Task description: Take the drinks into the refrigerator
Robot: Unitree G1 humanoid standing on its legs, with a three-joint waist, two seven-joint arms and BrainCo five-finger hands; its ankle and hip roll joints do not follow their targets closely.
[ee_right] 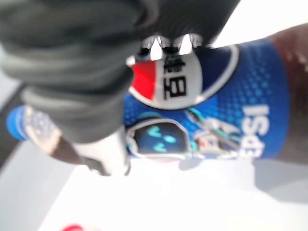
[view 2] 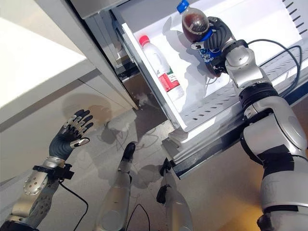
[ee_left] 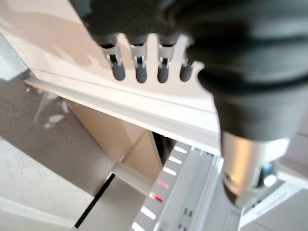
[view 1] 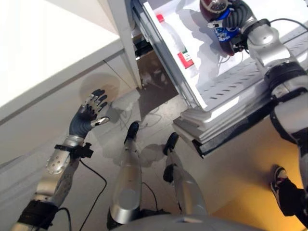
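A dark cola bottle (view 2: pixel 197 26) with a blue cap and blue label (ee_right: pixel 216 115) is inside the open white refrigerator (view 2: pixel 250 29), tilted on its side over the drawer. My right hand (view 2: pixel 219 36) is shut on it, fingers curled round the label. A clear water bottle (view 2: pixel 160 67) with a red cap and a red-green label lies in the refrigerator's open drawer, to the left of the cola. My left hand (view 2: pixel 70 132) hangs low at the left, open with fingers spread, holding nothing, in front of a beige cabinet (view 1: pixel 43 101).
The refrigerator's slotted white drawer (view 2: pixel 226 103) and its stacked edge (view 1: pixel 211 130) jut out over the floor. A white counter (view 1: pixel 43 43) tops the cabinet at the left. A person's shoe (view 1: pixel 281 180) stands on the floor at the right.
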